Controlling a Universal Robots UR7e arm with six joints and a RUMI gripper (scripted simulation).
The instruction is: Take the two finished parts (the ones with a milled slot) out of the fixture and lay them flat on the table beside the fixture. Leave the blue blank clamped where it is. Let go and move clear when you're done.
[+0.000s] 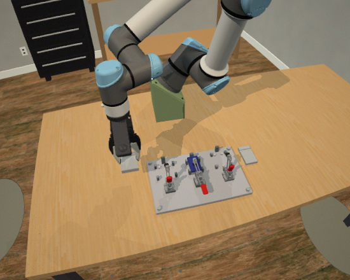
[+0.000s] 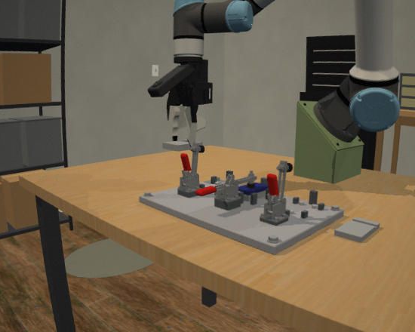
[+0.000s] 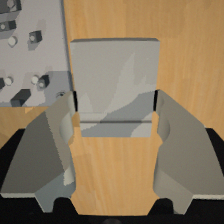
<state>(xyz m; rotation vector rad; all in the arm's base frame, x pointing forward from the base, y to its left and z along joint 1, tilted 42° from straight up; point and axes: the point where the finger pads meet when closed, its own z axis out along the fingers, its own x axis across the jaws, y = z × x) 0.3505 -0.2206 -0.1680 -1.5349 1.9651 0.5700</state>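
Note:
My gripper is shut on a grey slotted part, held level above the table, off the left edge of the fixture plate in the top view. The slot shows as a line across the part near my fingers in the wrist view. The other grey slotted part lies flat on the table to the right of the fixture plate. The blue blank sits in the middle nest under its lowered clamp.
Two raised toggle clamps with red handles, the left clamp and the right clamp, stand on the plate beside nests with small pins. The green robot base stands behind the plate.

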